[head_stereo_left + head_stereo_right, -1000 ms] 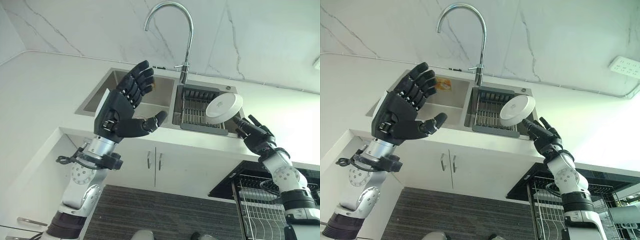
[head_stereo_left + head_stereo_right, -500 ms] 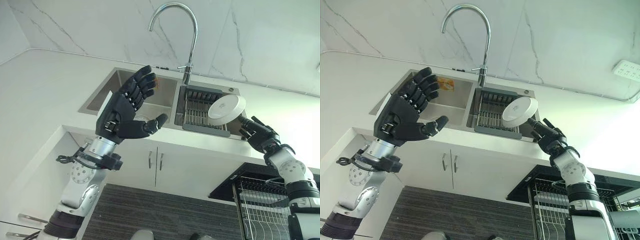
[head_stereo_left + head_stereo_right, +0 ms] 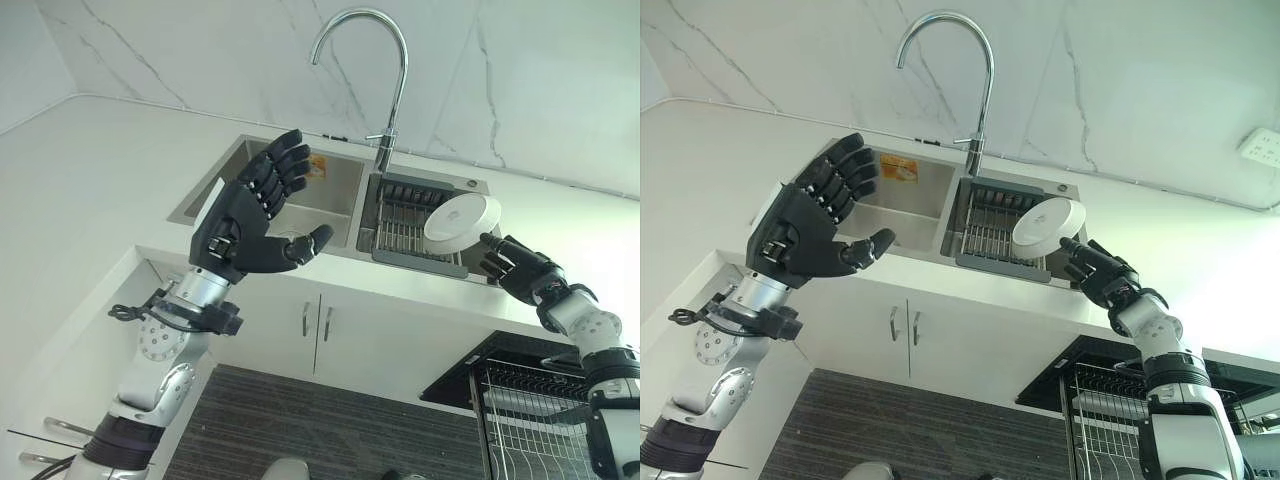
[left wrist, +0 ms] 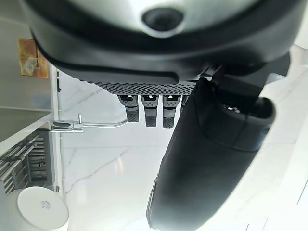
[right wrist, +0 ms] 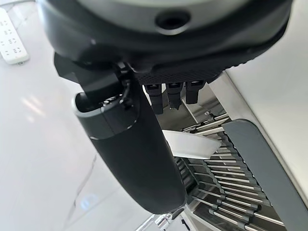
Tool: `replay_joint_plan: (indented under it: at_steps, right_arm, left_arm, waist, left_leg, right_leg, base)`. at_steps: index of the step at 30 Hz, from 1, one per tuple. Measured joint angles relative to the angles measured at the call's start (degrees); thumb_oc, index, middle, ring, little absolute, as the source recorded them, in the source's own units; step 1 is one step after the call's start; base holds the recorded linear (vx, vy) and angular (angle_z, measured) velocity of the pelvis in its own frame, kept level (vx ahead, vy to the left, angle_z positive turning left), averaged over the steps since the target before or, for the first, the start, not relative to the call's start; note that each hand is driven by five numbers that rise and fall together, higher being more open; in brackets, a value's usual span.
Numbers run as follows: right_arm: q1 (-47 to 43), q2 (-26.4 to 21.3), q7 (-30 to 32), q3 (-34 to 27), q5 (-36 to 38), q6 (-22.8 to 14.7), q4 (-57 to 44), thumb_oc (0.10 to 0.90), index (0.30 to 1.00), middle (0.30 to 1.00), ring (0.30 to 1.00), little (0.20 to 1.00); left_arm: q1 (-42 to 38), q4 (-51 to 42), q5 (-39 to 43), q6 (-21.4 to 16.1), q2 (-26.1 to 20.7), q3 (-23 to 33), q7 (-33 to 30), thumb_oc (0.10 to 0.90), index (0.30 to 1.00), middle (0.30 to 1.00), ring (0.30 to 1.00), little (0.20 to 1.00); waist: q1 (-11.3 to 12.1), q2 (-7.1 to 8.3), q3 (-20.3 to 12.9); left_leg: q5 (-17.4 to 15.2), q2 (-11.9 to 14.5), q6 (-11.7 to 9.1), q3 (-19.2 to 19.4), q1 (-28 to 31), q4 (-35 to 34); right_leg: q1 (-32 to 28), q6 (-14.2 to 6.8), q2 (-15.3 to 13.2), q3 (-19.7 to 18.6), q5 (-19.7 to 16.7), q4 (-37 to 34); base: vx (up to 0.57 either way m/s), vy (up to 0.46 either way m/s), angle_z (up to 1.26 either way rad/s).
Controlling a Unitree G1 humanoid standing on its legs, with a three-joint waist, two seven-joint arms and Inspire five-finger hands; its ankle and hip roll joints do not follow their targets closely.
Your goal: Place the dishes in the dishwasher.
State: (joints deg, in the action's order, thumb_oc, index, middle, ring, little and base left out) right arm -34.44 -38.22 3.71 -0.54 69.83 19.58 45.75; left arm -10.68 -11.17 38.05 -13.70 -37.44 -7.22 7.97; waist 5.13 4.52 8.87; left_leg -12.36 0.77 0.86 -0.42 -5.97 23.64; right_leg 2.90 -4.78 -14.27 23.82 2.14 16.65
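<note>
Near: dishwasher rack [image 3: 530, 420] pulled out below the bench [image 3: 90, 190]; left robot hand [image 3: 245, 225] raised, fingers spread, empty; right robot hand [image 3: 515, 265] open near the rim of a white plate [image 3: 462, 217] in the sink rack [image 3: 405, 225]. Plate not yet loaded, placing left, judged early. Beyond: double sink [image 3: 300, 200], chrome tap [image 3: 385, 70], white marble wall [image 3: 200, 50]

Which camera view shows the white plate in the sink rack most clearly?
The left eye view: the white plate shows whole, at the right hand. The right eye view is similar; the left wrist view shows it small, the right wrist view only its edge.
</note>
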Motion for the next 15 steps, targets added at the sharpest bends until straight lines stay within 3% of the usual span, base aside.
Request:
replay_joint_plan:
  at_steps: [15]
  right_arm:
    - [-4.53,-1.67,-0.71,0.39,-0.08,1.49,2.55,0.800,0.900,0.900,0.900,0.900]
  left_arm:
    - [-0.04,0.02,2.19,0.03,-0.08,-0.54,0.19,0.800,0.900,0.900,0.900,0.900]
  waist:
    - [1.61,0.15,0.11]
  left_leg:
    - [0.12,-0.19,-0.01,-0.59,0.00,-0.37]
  right_leg:
    - [-0.37,-0.16,0.02,0.50,0.10,-0.37]
  base:
    - [0.00,-0.002,0.01]
